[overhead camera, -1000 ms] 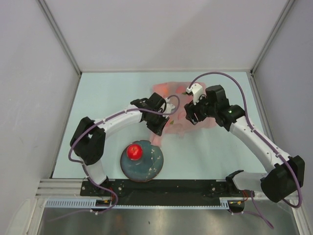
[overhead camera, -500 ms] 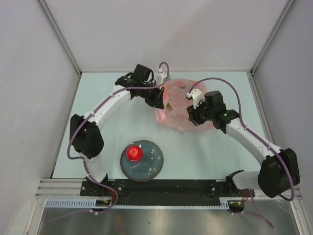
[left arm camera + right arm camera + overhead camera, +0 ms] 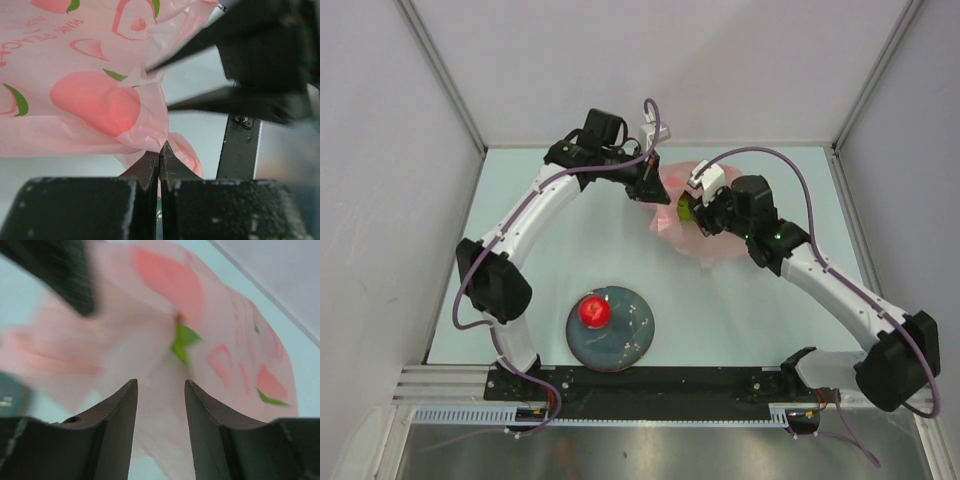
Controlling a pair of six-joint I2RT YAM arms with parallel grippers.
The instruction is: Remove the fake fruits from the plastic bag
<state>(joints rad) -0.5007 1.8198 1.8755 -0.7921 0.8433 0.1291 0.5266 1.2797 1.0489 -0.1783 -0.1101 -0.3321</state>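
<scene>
The pale surface (image 3: 540, 250) carries the pink plastic bag (image 3: 675, 230), bunched at 1 o'clock from the dark plate (image 3: 632, 342). The plate sits at the surface's 6 o'clock, with a red apple (image 3: 594, 311) at its 10 o'clock. The left gripper (image 3: 159, 162) is pinched tight on a fold of the bag. The right gripper (image 3: 160, 405) stands narrowly parted, with the bag just ahead.

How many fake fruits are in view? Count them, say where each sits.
2: a red apple on the dark plate, and a green fruit in the pink bag's opening by the right gripper. More may be hidden inside the pink bag.
</scene>
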